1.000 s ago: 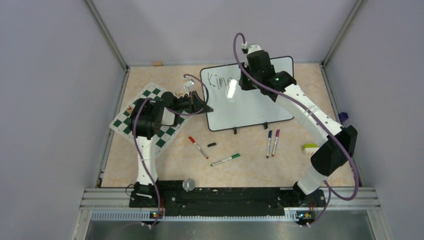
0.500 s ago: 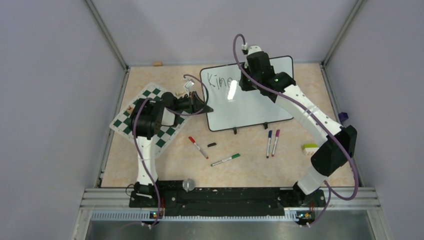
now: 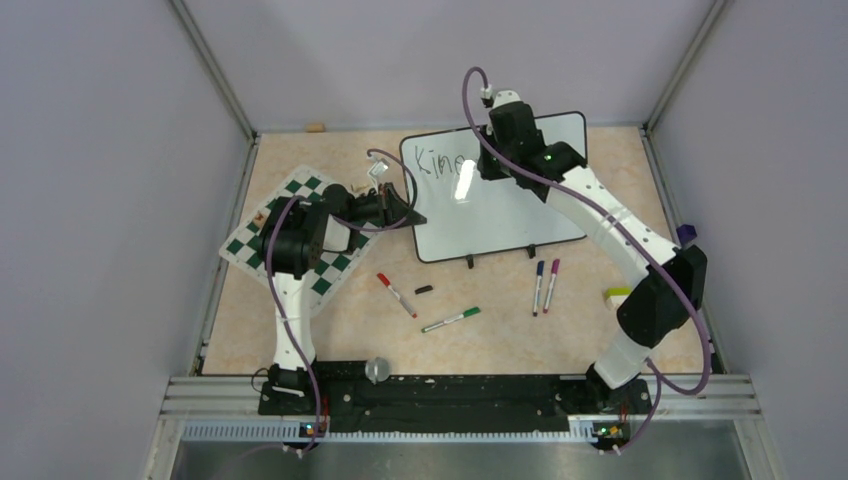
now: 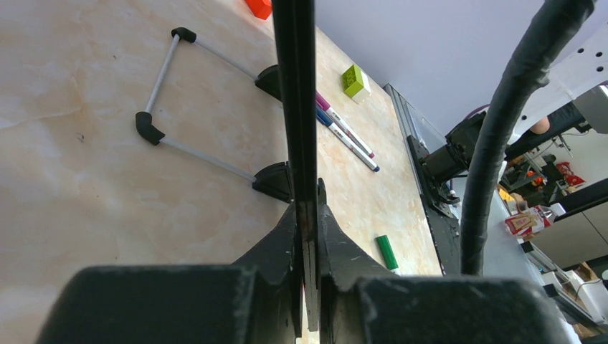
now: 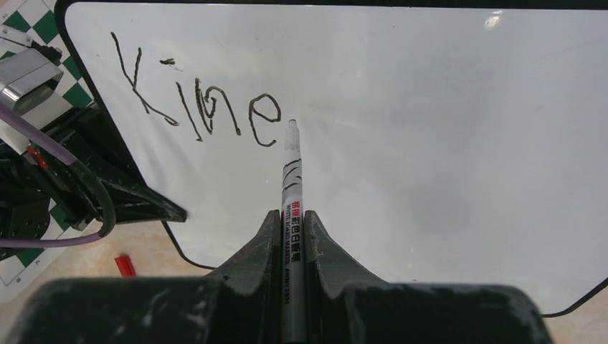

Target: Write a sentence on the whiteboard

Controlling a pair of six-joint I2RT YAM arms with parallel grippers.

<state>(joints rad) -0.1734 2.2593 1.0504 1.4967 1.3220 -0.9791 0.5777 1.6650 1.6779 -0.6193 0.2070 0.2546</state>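
The whiteboard (image 3: 510,205) stands tilted at the table's back. My left gripper (image 3: 411,217) is shut on its left edge; the left wrist view shows the board edge-on (image 4: 295,86) clamped between the fingers (image 4: 308,215). My right gripper (image 5: 290,223) is shut on a grey whiteboard marker (image 5: 290,186), tip against the board (image 5: 444,143) just right of the last letter. The sentence (image 5: 201,107) reads "Kine" in thin black strokes near the upper left corner. From above, the right wrist (image 3: 512,135) is just right of the end of the writing (image 3: 438,162).
A green-and-white chess mat (image 3: 300,235) lies under the left arm. In front of the board lie a red marker (image 3: 397,295), a black cap (image 3: 424,289), a green marker (image 3: 450,320), blue (image 3: 539,287) and magenta (image 3: 551,285) markers, and a yellow-green block (image 3: 620,294).
The right wrist has shifted slightly left and back over the board with the marker. The left arm and the board have not moved.
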